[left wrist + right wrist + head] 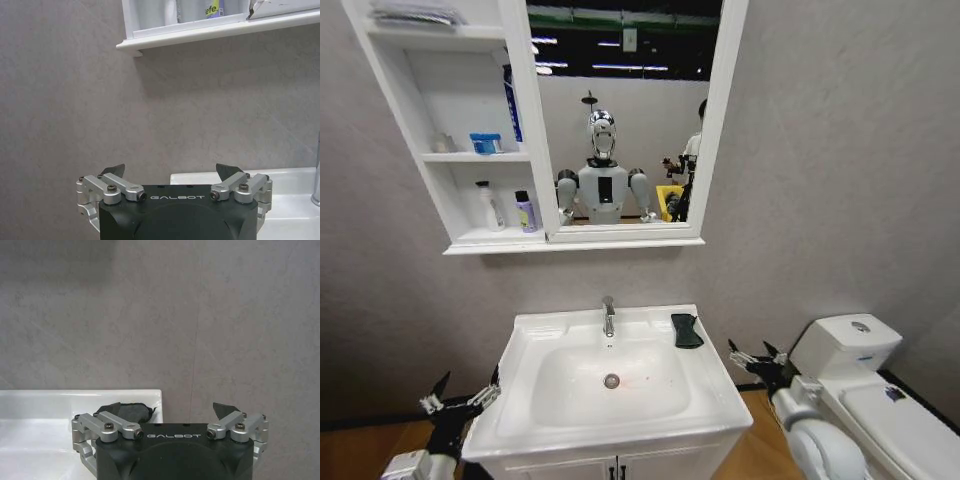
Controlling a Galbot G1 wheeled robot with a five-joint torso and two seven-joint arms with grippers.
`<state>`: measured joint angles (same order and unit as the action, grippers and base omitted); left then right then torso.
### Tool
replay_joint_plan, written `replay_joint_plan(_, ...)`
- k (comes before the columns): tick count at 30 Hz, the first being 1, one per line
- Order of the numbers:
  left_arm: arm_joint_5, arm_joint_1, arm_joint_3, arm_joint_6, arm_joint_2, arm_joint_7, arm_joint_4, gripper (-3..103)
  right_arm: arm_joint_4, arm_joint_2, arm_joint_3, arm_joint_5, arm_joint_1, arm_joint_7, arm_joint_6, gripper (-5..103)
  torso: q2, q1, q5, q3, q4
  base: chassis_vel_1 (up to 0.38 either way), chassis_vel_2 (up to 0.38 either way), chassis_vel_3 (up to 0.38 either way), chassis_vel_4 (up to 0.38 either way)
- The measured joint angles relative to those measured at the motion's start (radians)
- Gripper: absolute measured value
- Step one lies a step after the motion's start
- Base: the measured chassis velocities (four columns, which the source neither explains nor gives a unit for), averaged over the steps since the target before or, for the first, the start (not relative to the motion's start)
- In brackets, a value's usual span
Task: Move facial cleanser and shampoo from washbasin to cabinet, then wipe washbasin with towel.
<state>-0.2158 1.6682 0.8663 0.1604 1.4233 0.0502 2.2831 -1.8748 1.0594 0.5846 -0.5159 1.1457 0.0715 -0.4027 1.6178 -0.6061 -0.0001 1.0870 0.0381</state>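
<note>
The white washbasin (710, 385) has a chrome tap (608, 317) and a bare bowl. The black towel (687, 330) lies rumpled on its back right corner. On the cabinet's (430, 200) lowest shelf stand a white bottle (490, 205) and a small purple bottle (525, 212); a blue tube (512, 100) leans one shelf up. Which of these are the facial cleanser and shampoo I cannot tell. My left gripper (468, 388) hangs open beside the basin's left edge. My right gripper (750, 352) is open just right of the basin, near the towel (132, 412).
A mirror (620, 120) fills the cabinet's right part. A white toilet (860, 390) stands close on the right, behind my right arm. The grey wall lies straight ahead of both grippers (170, 169) (166, 407). The vanity doors sit below the basin.
</note>
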Motion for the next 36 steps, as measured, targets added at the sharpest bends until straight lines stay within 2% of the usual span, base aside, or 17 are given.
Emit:
replay_joint_plan(2,0.000,0.000,0.000,0.000,0.000,0.000,0.000,100,0.035,-0.018,-0.037,-0.008,-0.045,0.016,-0.009,100,0.000,0.000,0.0001,0.000,-0.0001,0.000,0.000,0.000,0.000)
replay_joint_plan(4,0.000,0.000,0.000,0.000,0.000,0.000,0.000,100,0.136,-0.043,-0.126,-0.032,-0.154,0.047,-0.039,100,0.000,-0.001,0.0002,0.000,0.0001,0.000,0.000,0.000,0.000)
replay_joint_plan(7,0.000,0.000,0.000,0.000,0.000,0.000,0.000,100,0.253,-0.044,-0.234,-0.072,-0.262,0.090,-0.046,100,0.000,-0.001,0.0001,0.000,0.0004,0.000,0.000,0.000,0.000)
replay_joint_plan(8,0.000,0.000,0.000,0.000,0.000,0.000,0.000,100,0.253,-0.044,-0.234,-0.072,-0.262,0.090,-0.046,100,0.000,-0.001,0.0001,0.000,0.0004,0.000,0.000,0.000,0.000)
replay_joint_plan(11,0.000,0.000,0.000,0.000,0.000,0.000,0.000,100,0.346,-0.020,-0.319,-0.087,-0.357,0.114,-0.050,100,0.000,-0.001,0.0000,0.000,0.0002,0.000,0.000,0.000,0.000)
replay_joint_plan(13,0.000,0.000,0.000,0.000,0.000,0.000,0.000,100,0.362,-0.013,-0.334,-0.087,-0.374,0.120,-0.051,100,0.000,-0.001,0.0000,0.000,0.0001,0.000,0.000,0.000,0.000)
replay_joint_plan(15,0.000,0.000,0.000,0.000,0.000,0.000,0.000,100,0.428,0.020,-0.384,-0.084,-0.436,0.140,-0.055,100,0.000,-0.001,-0.0002,0.000,0.0001,0.000,0.000,0.000,0.000)
replay_joint_plan(27,0.000,0.000,0.000,0.000,0.000,0.000,0.000,100,0.548,0.107,-0.429,-0.059,-0.498,0.152,-0.062,100,0.000,-0.001,0.0000,0.000,0.0003,0.000,0.000,0.000,0.000)
replay_joint_plan(29,0.000,0.000,0.000,0.000,0.000,0.000,0.000,100,0.573,0.121,-0.431,-0.038,-0.504,0.149,-0.050,95,0.000,-0.001,0.0002,0.000,0.0002,0.000,0.000,0.000,0.000)
replay_joint_plan(33,0.000,0.000,0.000,0.000,0.000,0.000,0.000,100,0.595,0.130,-0.431,-0.025,-0.509,0.143,-0.042,93,0.000,-0.001,0.0000,0.000,0.0003,0.000,0.000,0.000,0.000)
replay_joint_plan(36,0.000,0.000,0.000,0.000,0.000,0.000,0.000,100,0.616,0.141,-0.430,-0.009,-0.514,0.136,-0.031,88,0.000,-0.001,0.0001,0.000,0.0002,0.000,0.000,0.000,0.000)
